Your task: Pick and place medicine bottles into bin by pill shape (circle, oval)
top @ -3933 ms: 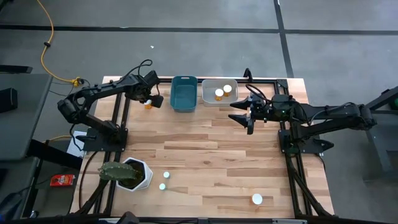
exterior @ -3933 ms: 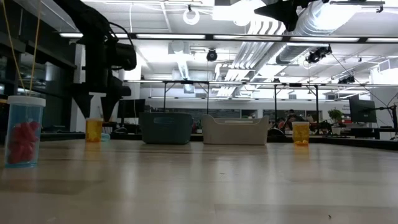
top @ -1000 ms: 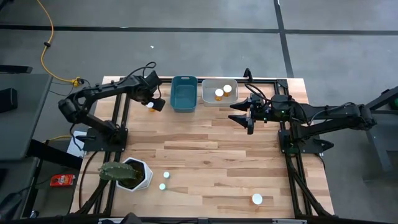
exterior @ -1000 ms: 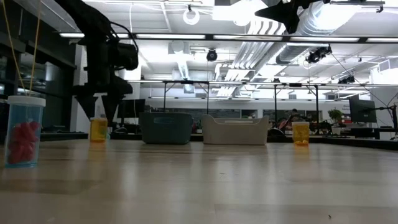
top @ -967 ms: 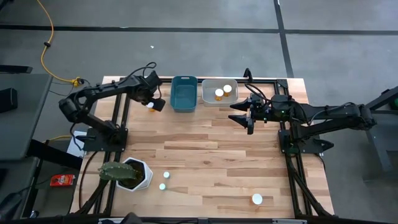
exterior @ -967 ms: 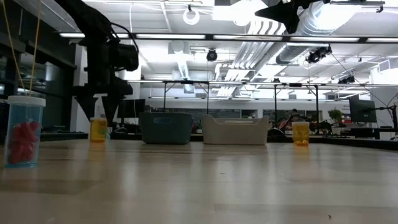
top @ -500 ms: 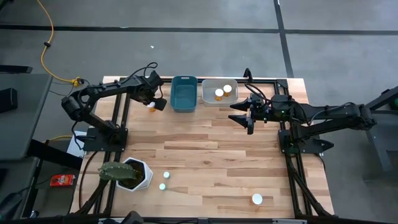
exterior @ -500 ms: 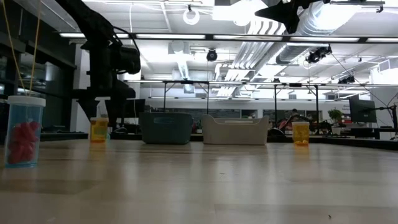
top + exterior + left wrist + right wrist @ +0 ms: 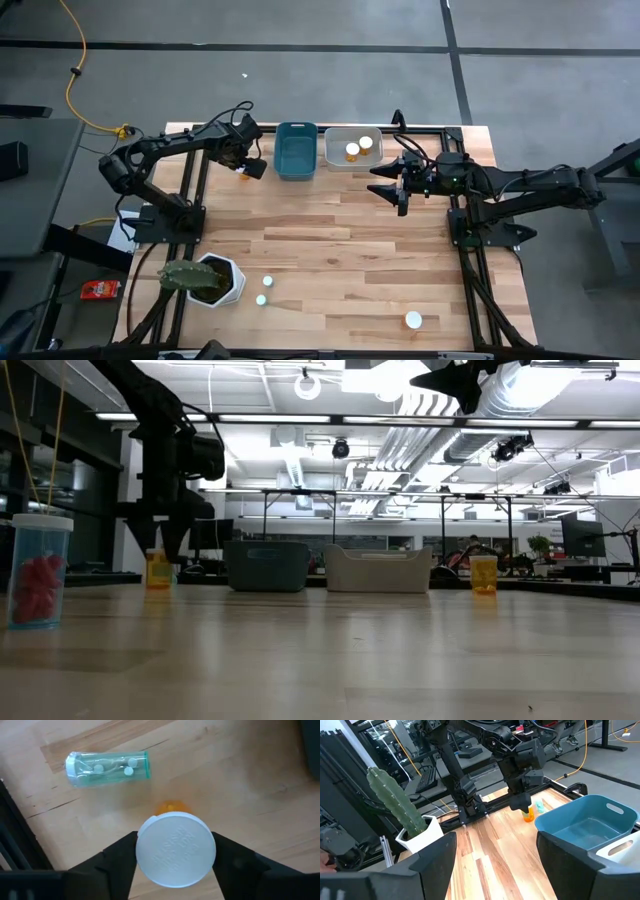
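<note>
An amber medicine bottle (image 9: 157, 570) with a white cap (image 9: 175, 851) stands upright near the table's far left, beside the blue bin (image 9: 296, 150). My left gripper (image 9: 244, 166) is over it, pointing down and shut on it; it also shows in the right wrist view (image 9: 522, 802). A clear teal bottle (image 9: 107, 768) lies on its side on the wood just beyond. My right gripper (image 9: 385, 187) hangs open and empty above the table, in front of the white bin (image 9: 338, 158), which holds two amber bottles (image 9: 352, 151). My left gripper pinches the rim of the bottle's white cap (image 9: 142, 851) between its two fingers (image 9: 117, 865), one on each side. The fingers come from above, pointing down. The bottle is upright below them, its base at table level in the low view; whether it still rests there I cannot tell.
A white hexagonal pot with a cactus (image 9: 215, 278) stands at the near left. Two small bottles (image 9: 267, 283) stand beside it and one (image 9: 413, 320) stands near the front right. In the low view a blue bottle of red pills (image 9: 40, 570) stands close, and an amber one (image 9: 483, 573) at the right.
My left gripper has turned a little at the wrist over the amber bottle, and in the low view its fingers stand closer in on the bottle than a second ago. The bottle has kept its place and stayed upright. The right arm has kept still.
</note>
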Robot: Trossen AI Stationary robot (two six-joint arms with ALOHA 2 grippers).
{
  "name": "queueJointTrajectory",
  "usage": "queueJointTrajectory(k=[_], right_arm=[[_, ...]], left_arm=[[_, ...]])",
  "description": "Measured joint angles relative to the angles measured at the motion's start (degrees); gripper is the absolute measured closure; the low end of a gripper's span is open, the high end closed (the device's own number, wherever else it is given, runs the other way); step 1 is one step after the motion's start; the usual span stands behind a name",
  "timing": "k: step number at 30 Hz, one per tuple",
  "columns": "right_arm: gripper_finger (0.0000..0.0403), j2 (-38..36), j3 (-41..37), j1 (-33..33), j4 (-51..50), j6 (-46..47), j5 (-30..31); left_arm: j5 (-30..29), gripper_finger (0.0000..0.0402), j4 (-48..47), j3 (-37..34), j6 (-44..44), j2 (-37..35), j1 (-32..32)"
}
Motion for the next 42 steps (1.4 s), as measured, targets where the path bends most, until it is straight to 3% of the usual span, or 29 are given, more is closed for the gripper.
queueJointTrajectory(k=[12, 22, 31, 36, 39, 42], right_arm=[[0.0135, 0.0, 0.0, 0.0, 0.0, 1.7, 0.0], [0.0135, 0.0, 0.0, 0.0, 0.0, 2.8, 0.0], [0.0135, 0.0, 0.0, 0.0, 0.9, 1.7, 0.0], [0.0135, 0.4, 0.0, 0.0, 1.4, 2.5, -0.1], [0.0135, 2.5, 0.0, 0.1, 4.4, 3.4, -3.4], [0.0135, 6.6, 1.5, 1.6, 4.5, 1.8, -6.0]], left_arm=[[2.1, 0.0206, -0.8, 0.0, 1.6, -1.7, 0.0], [13.3, 0.0206, -1.4, 0.0, 1.4, -18.0, -1.9], [17.9, 0.0206, 2.5, 0.0, -8.1, -26.7, -16.4], [19.3, 0.0206, 13.0, 0.0, -12.3, -26.3, -26.5], [19.3, 0.0206, 18.9, 0.0, -13.6, -24.3, -31.2], [19.3, 0.0206, 18.3, 2.6, -12.6, -20.8, -34.1]])
